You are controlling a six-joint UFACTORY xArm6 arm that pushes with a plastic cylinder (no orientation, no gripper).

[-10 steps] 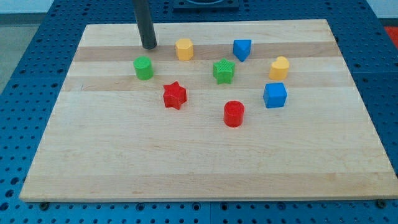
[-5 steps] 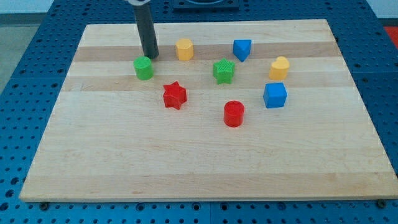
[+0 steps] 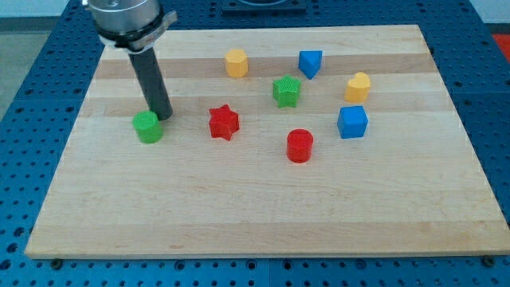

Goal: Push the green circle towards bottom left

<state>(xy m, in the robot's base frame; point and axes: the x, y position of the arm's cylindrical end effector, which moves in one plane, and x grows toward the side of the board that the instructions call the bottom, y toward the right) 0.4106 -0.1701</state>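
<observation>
The green circle (image 3: 147, 126), a short green cylinder, stands on the wooden board (image 3: 255, 207) at the view's left, about halfway down. My tip (image 3: 162, 117) is right at its upper right edge, touching or almost touching it. The dark rod rises from there toward the view's top left. A red star (image 3: 224, 122) lies to the right of my tip, well apart from it.
A yellow hexagon (image 3: 236, 61), a blue triangle-like block (image 3: 310, 63) and a green star (image 3: 286, 91) lie toward the view's top. A yellow heart-like block (image 3: 358, 86), a blue cube (image 3: 352, 122) and a red cylinder (image 3: 300, 146) lie at the right.
My tip has moved level toward the view's bottom left. The green circle has slid with it toward the view's bottom left. The other blocks have not moved.
</observation>
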